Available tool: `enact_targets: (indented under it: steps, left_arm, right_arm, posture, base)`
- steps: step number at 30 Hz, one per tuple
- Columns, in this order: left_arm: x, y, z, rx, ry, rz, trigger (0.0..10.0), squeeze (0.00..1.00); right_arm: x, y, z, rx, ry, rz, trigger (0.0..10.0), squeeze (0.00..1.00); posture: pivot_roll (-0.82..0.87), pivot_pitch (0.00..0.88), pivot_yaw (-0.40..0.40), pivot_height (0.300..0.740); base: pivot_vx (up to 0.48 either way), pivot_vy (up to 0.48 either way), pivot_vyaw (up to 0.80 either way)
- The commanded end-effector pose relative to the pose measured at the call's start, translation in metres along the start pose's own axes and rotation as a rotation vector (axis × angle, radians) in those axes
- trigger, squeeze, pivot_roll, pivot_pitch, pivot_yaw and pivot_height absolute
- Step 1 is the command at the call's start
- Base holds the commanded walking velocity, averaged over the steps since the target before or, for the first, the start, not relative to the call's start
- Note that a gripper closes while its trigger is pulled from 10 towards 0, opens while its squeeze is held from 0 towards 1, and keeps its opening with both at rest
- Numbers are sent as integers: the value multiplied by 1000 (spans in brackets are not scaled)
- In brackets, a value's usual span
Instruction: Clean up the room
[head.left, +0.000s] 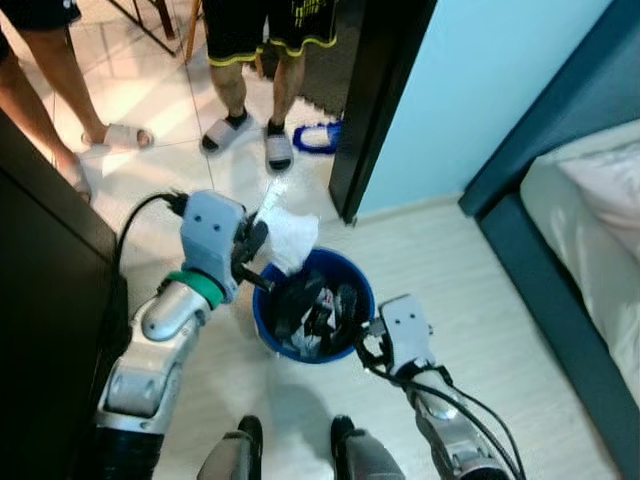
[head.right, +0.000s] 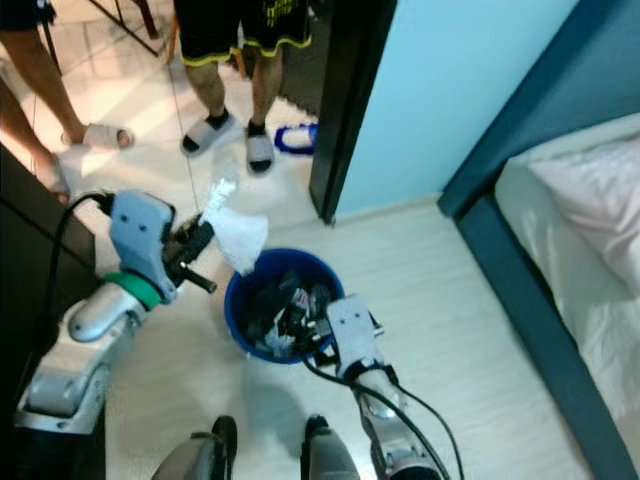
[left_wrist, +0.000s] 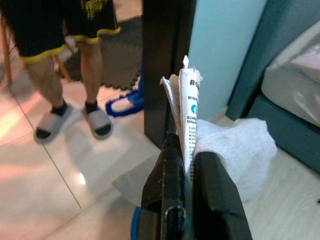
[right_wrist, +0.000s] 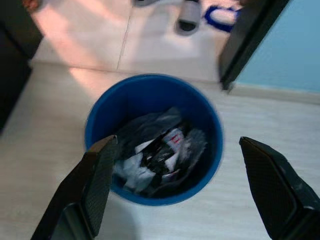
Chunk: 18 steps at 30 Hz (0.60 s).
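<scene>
Over the rim of the blue bin (head.left: 262, 318) — left end effector (head.left: 256, 258) clamped on white paper trash (head.left: 290, 238), which hangs just above the bin's far-left edge. Left wrist view adds printed lettering on the pinched wrapper. Right end effector (right_wrist: 180, 185) — fingers spread wide, hovering beside the bin; its view looks down on crumpled litter (right_wrist: 157, 150) inside.

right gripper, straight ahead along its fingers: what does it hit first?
Most likely the trash inside the round blue plastic bin: the open right gripper points down into its mouth, fingers either side. Depth is unclear.
</scene>
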<state>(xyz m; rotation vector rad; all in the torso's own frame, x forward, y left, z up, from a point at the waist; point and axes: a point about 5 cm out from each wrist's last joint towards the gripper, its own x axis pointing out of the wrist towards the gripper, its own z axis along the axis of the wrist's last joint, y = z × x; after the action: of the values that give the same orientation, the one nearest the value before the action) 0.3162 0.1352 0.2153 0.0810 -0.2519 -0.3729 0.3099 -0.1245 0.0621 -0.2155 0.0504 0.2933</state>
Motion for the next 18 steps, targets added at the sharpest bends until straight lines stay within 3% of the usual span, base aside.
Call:
enact_targets:
  steps: [1, 3, 5, 6, 10, 12, 14, 18]
  left_arm:
    - [-2, 5, 7, -44, -4, 50, 10000, 0]
    - [-2, 5, 7, -44, -4, 50, 10000, 0]
    - [9, 11, 27, -88, -39, 113, 10000, 0]
    - [12, 8, 38, -112, -59, 73, 10000, 0]
    - [10, -2, 41, -105, -56, -2, 10000, 0]
    - [-2, -12, 18, -27, 10, -42, 10000, 0]
    - [-6, -14, 8, 2, 38, -44, 10000, 0]
    - [-11, -21, -27, -20, 116, -2, 10000, 0]
  right_arm:
    - [-8, 10, -21, 9, 88, 26, 10000, 0]
    - [-8, 10, -21, 9, 88, 26, 10000, 0]
    - [-8, 27, -31, -9, 140, 50, 10000, 0]
    - [-8, 33, -35, -10, 163, 51, 10000, 0]
    - [-6, 36, -35, 4, 171, 43, 10000, 0]
    - [-4, 28, -26, 21, 127, 15, 10000, 0]
    - [-3, 22, -21, 25, 102, -1, 10000, 0]
    - [5, -7, 11, 30, -39, -74, 10000, 0]
  posture:
    - [43, 493, 38, 740]
    - [43, 493, 38, 740]
    - [65, 496, 36, 740]
    - [81, 480, 38, 740]
    - [76, 465, 39, 740]
    - [29, 427, 35, 740]
    - [24, 422, 34, 740]
    - [-24, 342, 38, 740]
  base:
    - [0, 0, 0]
    - [0, 0, 0]
    - [0, 0, 0]
    - [0, 0, 0]
    - [0, 0, 0]
    - [0, 0, 0]
    - [0, 0, 0]
    - [0, 0, 0]
